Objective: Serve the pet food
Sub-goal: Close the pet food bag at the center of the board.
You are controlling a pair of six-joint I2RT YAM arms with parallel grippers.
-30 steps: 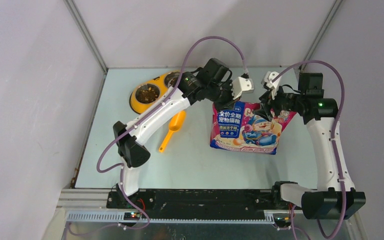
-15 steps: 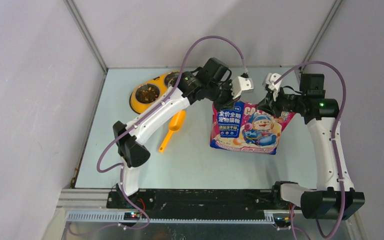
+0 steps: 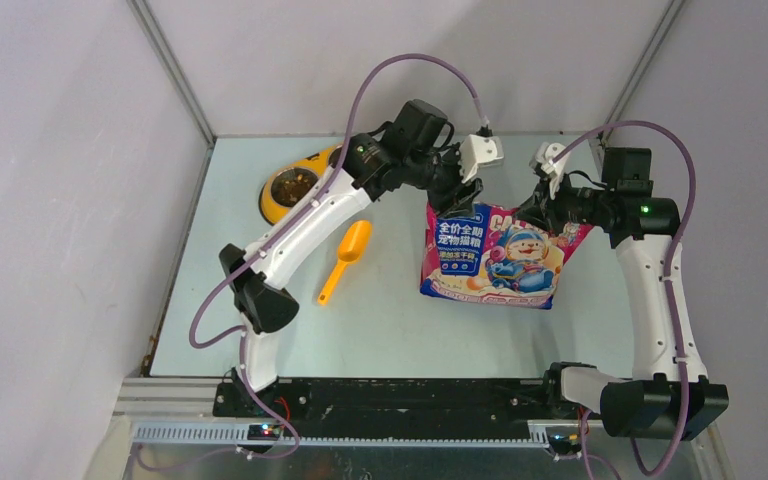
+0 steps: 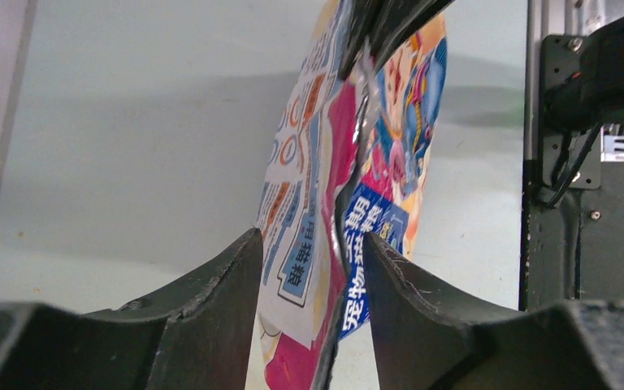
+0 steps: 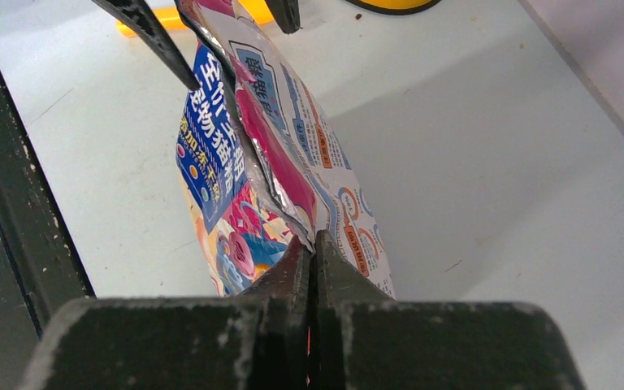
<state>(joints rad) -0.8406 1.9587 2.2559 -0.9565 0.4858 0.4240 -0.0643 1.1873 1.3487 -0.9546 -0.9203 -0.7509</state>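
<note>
Mid-table, the blue-and-pink pouch (image 3: 495, 255) stood upright between my two arms, with the orange scoop (image 3: 348, 255) lying well apart to its left. My right gripper (image 5: 310, 248), open a second earlier, had clamped fully shut on the pouch's top edge near the middle, the foil edge pinched flat between its jaws. My left gripper (image 4: 313, 244), which had been closed on the upper left corner, had just let go. Its jaws stood partway open, straddling the top edge with the film loose between them (whether a finger brushed it, the wrist view did not settle). The left arm had also risen slightly, baring the whole scoop and hiding most of the far bowl of the yellow feeder (image 3: 278, 203). At the table's (image 3: 380, 330) far left, brown kibble (image 3: 295, 186) showed in the feeder's one clearly visible steel bowl. I judged that the swap of grips left the pouch with my right arm alone, freeing the left for the scoop or a fresh hold on the mouth. With food already in a bowl, serving looked well along, though a one-handed hold left the pouch liable to sag or tip.
</note>
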